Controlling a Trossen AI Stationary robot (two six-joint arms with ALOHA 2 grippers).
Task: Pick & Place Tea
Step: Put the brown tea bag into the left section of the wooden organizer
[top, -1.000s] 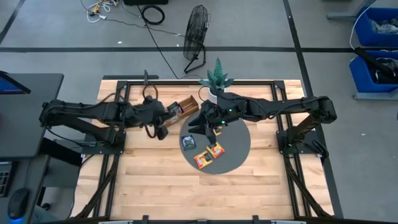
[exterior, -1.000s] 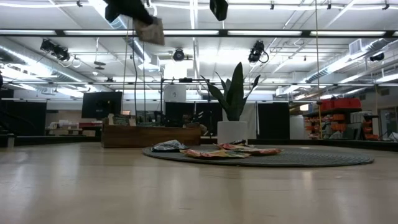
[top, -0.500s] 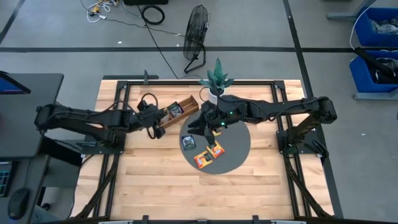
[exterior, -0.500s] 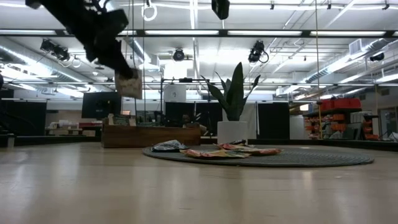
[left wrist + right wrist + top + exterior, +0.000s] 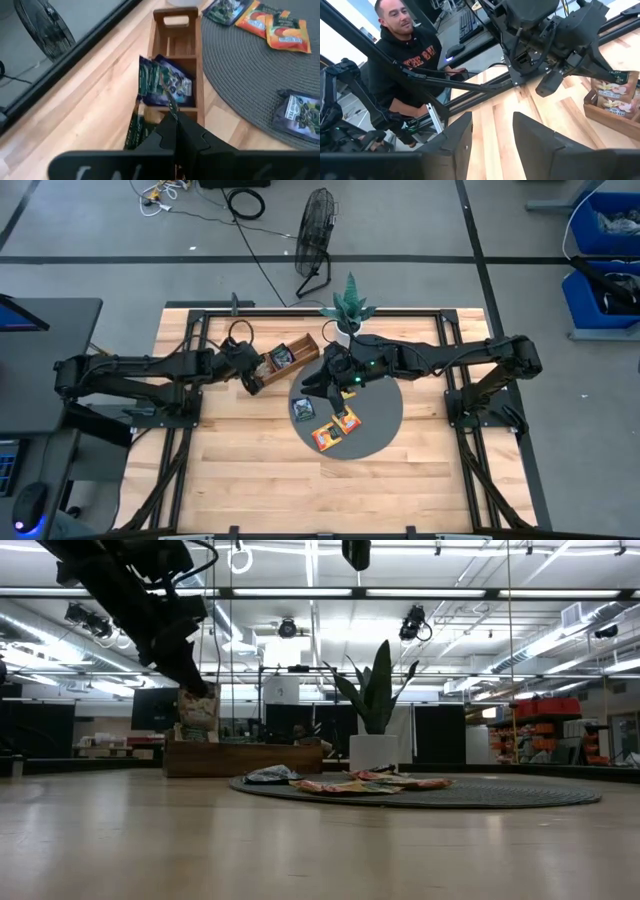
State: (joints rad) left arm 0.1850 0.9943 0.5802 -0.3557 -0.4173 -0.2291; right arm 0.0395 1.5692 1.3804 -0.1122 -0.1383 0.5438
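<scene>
My left gripper (image 5: 252, 377) is shut on a pale tea sachet (image 5: 197, 710) and holds it just above the near-left end of the long wooden tray (image 5: 290, 357). Dark blue sachets (image 5: 165, 85) stand in one compartment of the tray. On the round grey mat (image 5: 380, 420) lie two dark sachets (image 5: 302, 409) and three orange ones (image 5: 326, 437) (image 5: 347, 421). My right gripper (image 5: 322, 385) hangs open above the mat's far-left edge, with nothing between its fingers (image 5: 455, 137). My left gripper pinches the sachet's top edge (image 5: 196, 692) between its two fingers, which slant down from the table's left side. The sachet hangs upright below the fingertips. It is lifted clear, and its lower edge is just over the tray's end.
A potted plant (image 5: 348, 310) stands at the mat's far edge, to the right of the tray. Black frame rails (image 5: 200, 340) run along the table's sides. A person (image 5: 400, 55) sits beyond the table's left side. Bare wood (image 5: 260, 470) lies toward the near edge.
My left gripper has come down from high above the table and moved toward the tray's near-left end, tipping further downward. The sachet it carries has sunk from well above the tray to just over it. My right gripper has stayed in place.
</scene>
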